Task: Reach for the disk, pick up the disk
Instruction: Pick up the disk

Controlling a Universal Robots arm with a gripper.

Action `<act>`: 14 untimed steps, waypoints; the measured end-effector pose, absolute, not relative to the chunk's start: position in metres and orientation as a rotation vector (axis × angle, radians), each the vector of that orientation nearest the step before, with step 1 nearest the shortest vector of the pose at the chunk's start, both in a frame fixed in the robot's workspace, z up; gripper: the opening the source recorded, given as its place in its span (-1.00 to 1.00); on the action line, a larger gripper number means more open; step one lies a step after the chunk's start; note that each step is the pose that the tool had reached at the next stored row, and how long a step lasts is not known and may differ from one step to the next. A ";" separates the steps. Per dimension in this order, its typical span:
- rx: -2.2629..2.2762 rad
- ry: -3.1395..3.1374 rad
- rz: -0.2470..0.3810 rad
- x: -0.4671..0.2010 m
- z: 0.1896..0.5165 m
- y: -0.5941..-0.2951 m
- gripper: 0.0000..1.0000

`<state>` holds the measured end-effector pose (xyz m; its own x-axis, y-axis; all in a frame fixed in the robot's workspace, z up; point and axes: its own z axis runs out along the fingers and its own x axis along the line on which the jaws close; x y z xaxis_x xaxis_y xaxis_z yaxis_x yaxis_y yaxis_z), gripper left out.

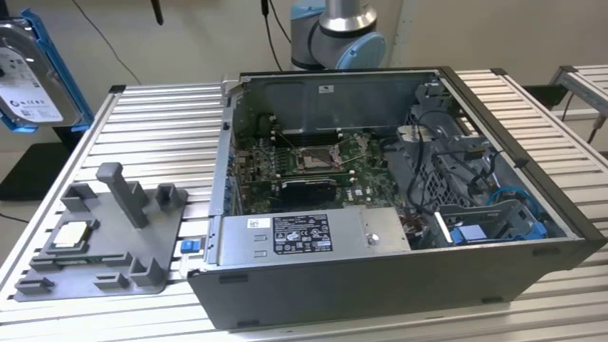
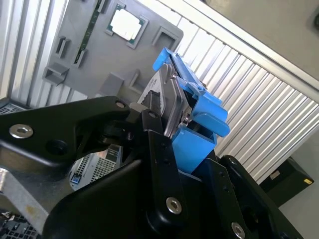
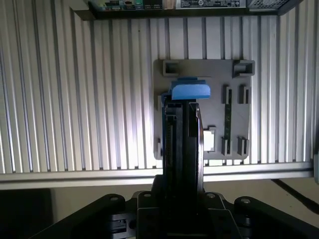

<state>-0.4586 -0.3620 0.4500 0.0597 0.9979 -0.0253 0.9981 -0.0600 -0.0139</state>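
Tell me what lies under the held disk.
In the first wrist view, the grey tray on the slatted table lies below the disk. The disk covers much of the tray's left half and part of the chip.

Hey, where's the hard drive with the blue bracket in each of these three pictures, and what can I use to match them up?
Exterior view: the hard drive is at the top left corner, label facing the camera.
Second wrist view: edge-on near the centre, clamped in the gripper.
First wrist view: edge-on and upright at the centre.
Shared landmark: the grey tray on the ribbed table.
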 end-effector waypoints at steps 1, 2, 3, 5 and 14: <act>2.282 2.149 -0.044 -0.459 0.451 -0.362 -1.00; 2.281 2.149 -0.044 -0.459 0.451 -0.362 -1.00; 2.281 2.149 -0.044 -0.459 0.452 -0.362 -1.00; 2.281 2.149 -0.044 -0.459 0.453 -0.362 -1.00; 2.281 2.149 -0.044 -0.459 0.461 -0.362 -1.00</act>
